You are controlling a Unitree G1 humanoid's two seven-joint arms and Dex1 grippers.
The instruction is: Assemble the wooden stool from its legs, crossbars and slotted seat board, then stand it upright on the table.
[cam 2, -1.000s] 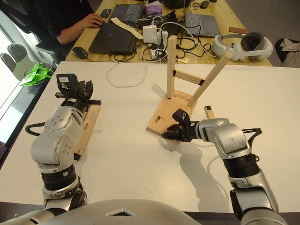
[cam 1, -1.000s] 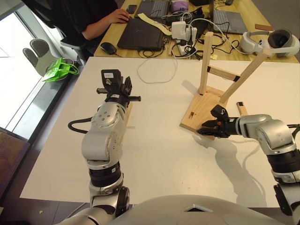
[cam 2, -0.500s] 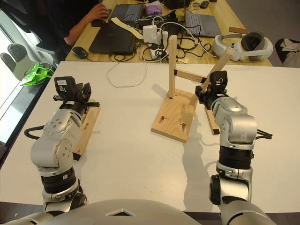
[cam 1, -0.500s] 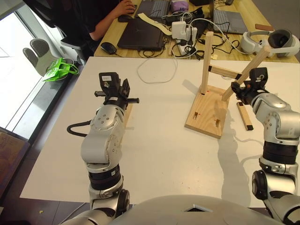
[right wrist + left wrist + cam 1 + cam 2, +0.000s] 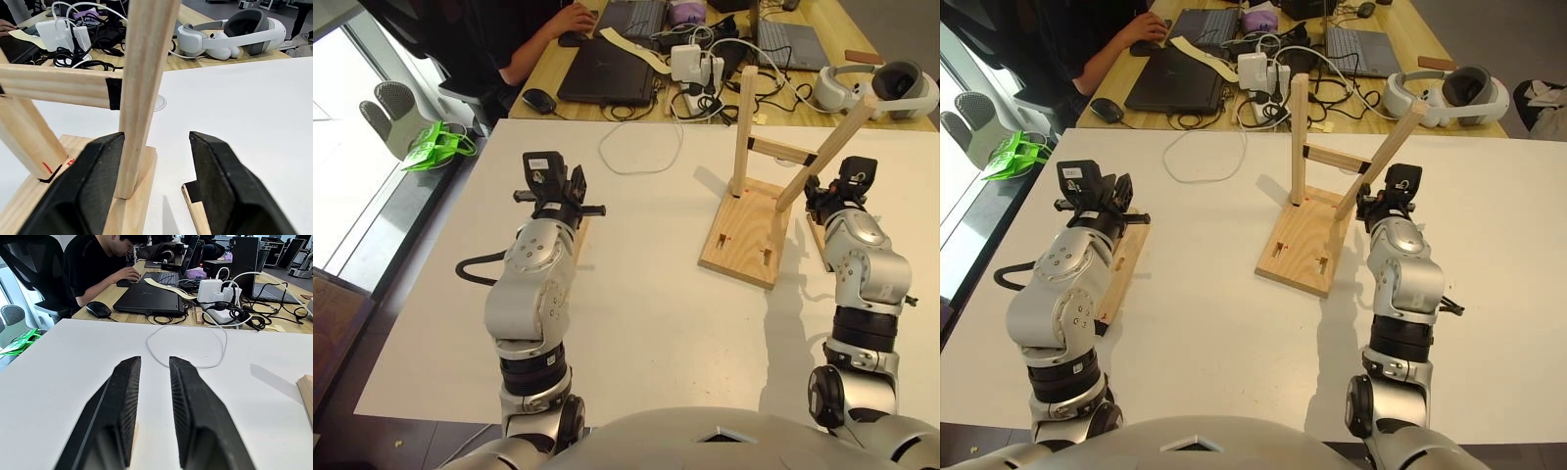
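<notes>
1. Pale wood seat board (image 5: pixel 741 245) lies flat on the white surface (image 5: pixel 656 323), right of centre, apparently underside up.
2. Two legs stand in its far slots: the upright leg (image 5: pixel 742 127) at the far left corner, and the tilted leg (image 5: pixel 829 150), which leans outward to the right. A crossbar (image 5: pixel 781 151) with dark ends joins them.
3. The near slots (image 5: pixel 766 254) in the board are bare, so I judge the build about half done. Two more legs and their crossbars are left to fit, and then the stool has to be turned onto its feet.
4. The right gripper (image 5: pixel 157 147) sits at the foot of the tilted leg with its jaws about half open on either side of it. One finger is just beside the wood and the other is well clear, so nothing is clamped.
5. A loose wooden bar (image 5: pixel 196 216) with a dark end lies just beside the board's right edge, under the right wrist. It is likely one of the parts to fit.
6. The left gripper (image 5: pixel 154 363) hangs over the left of the surface, jaws a little apart and empty, above a flat wooden piece (image 5: pixel 1124 262).
7. A white cable (image 5: pixel 147 343) loops on the far side between the arms, well apart from the board and not in the way. Beyond it a second surface (image 5: pixel 545 70) carries a laptop (image 5: pixel 607 73) and a headset (image 5: pixel 881 83).
8. The likeliest hindrance is the leaning leg. It may need straightening before the next parts will line up.
</notes>
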